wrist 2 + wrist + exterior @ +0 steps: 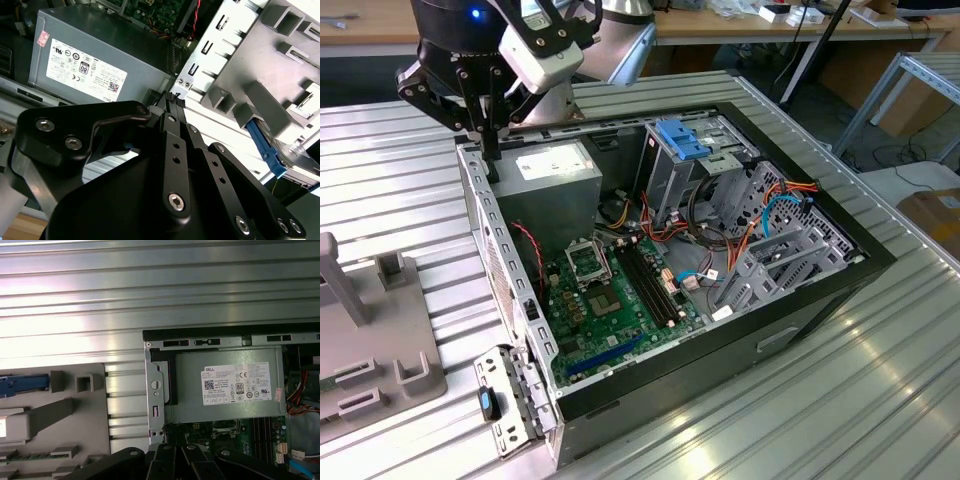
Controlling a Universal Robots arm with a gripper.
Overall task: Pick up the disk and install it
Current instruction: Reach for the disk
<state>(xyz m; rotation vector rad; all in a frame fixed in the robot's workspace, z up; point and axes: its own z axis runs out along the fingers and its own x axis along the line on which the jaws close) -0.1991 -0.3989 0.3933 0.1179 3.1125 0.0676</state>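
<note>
Sitting in grey moulded holder [260, 100]: flat blue-framed disk [264, 145].

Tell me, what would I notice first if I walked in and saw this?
Probably the big open computer lying on the metal table, with its green circuit board and tangled coloured wires showing. Next, the black gripper hanging over the computer's corner, by the grey power box. The disk, with its bright blue edge, lies in the grey holder at the exterior view's left.
</note>
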